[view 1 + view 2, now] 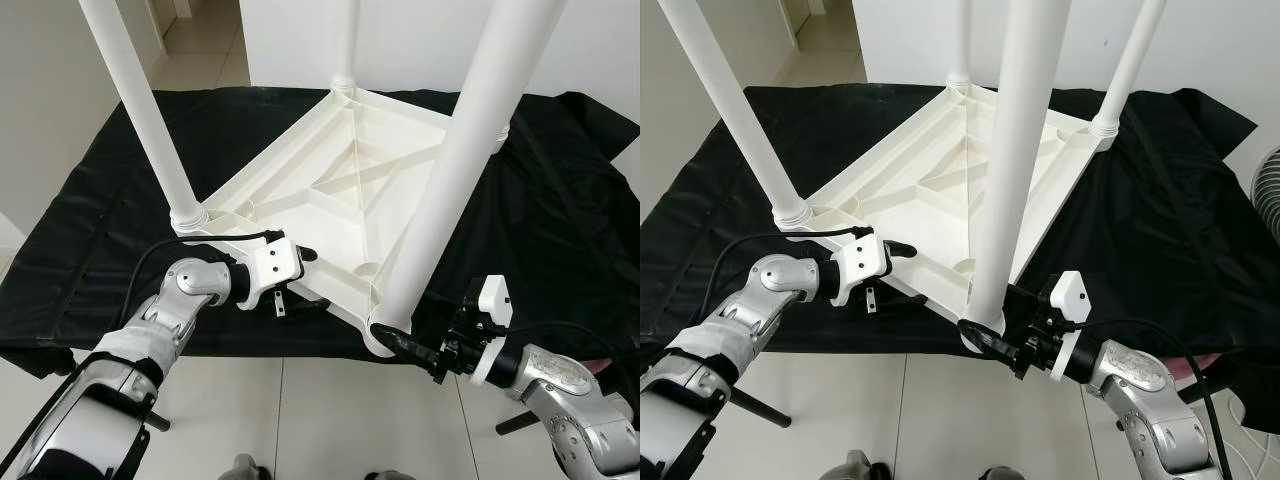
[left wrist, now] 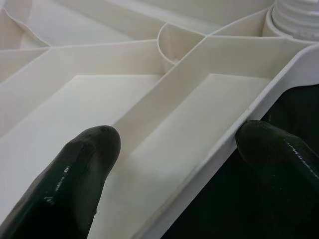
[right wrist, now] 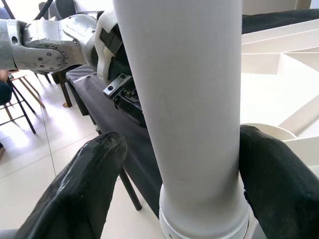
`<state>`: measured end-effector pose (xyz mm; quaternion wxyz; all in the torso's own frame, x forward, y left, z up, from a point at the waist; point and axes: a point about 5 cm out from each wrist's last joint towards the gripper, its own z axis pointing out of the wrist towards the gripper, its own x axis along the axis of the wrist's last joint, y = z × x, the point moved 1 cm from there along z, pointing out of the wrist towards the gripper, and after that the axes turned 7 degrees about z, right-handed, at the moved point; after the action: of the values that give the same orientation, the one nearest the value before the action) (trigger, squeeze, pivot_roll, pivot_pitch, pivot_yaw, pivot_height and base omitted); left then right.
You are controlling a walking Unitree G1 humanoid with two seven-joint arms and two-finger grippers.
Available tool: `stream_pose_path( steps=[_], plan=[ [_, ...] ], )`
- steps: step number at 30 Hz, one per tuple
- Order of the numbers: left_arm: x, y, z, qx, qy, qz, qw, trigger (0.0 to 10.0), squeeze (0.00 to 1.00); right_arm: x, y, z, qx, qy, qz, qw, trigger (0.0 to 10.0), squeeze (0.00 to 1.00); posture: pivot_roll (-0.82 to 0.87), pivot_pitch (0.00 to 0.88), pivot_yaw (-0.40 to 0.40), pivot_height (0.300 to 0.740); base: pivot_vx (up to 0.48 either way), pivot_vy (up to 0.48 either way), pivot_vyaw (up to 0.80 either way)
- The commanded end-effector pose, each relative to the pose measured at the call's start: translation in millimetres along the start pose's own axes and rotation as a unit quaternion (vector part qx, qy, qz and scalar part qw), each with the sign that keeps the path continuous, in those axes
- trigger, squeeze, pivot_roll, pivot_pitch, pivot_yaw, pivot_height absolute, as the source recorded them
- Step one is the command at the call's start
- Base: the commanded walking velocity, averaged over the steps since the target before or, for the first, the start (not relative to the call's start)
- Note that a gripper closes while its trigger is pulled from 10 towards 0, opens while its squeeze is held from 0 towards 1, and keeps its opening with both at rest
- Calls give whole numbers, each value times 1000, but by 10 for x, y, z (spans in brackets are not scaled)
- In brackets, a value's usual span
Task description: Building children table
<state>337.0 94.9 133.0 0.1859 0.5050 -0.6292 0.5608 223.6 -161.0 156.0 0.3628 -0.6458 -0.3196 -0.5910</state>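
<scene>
The white table top (image 1: 340, 190) lies upside down on the black cloth (image 1: 90, 230) that covers the worktop (image 1: 700, 300). Its ribs face up. Four white legs stand up out of its corners.

My right fingers (image 3: 276, 174) are at the near corner of the table top, low on the near leg (image 1: 455, 170). They are spread wide, one finger on each side of the leg. From my right wrist I see a small gap between the leg and one finger, and the other finger looks just beside the leg. I cannot tell if they press on it. My right gripper (image 1: 405, 345) sits right by the round foot where the leg goes into the table top.

My left fingers (image 2: 79, 174) are at the near edge of the table top, between the near leg and the left leg (image 1: 140, 110). They are open too. One finger is over the inside of the table top, above a rib. The other finger is outside the rim, over the black cloth. The rim runs between them. My left gripper (image 1: 305, 275) reaches in from the side of the left leg.

Past the near edge of the worktop is the white tile floor (image 1: 300, 420).
</scene>
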Motion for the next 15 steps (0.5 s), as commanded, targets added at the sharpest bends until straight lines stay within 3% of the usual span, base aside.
stream_pose_path(
  steps=[1,7,8,9,12,14,15],
  plan=[
    [-57,5,-19,-20,-5,-27,999,10000,0,-27,-45,-13,9,-6,10,1000,10000,0,-176,74,103,740,0,0,0],
    [-131,123,-18,-79,-11,-53,995,10000,0,5,-28,-48,-2,2,11,1000,10000,0,-184,70,111,740,0,0,0],
    [-138,132,-21,-83,-10,-54,995,9529,0,12,-23,-52,-4,5,11,1000,10000,0,-188,69,116,740,0,0,0],
    [-150,136,-24,-88,-10,-58,994,3137,0,21,-19,-52,-8,10,10,1000,10000,0,-190,65,120,740,0,0,0],
    [-161,138,-27,-92,-9,-61,994,3176,0,31,-15,-47,-13,17,6,1000,10000,0,-190,65,120,740,0,0,0],
    [-163,141,-26,-99,-6,-69,993,0,0,40,-1,-8,-33,31,-11,999,10000,0,-190,63,121,740,0,0,0],
    [-163,141,-26,-99,-6,-69,993,0,0,40,-1,-8,-33,31,-11,999,10000,0,-190,63,121,740,0,0,0]
  ],
)
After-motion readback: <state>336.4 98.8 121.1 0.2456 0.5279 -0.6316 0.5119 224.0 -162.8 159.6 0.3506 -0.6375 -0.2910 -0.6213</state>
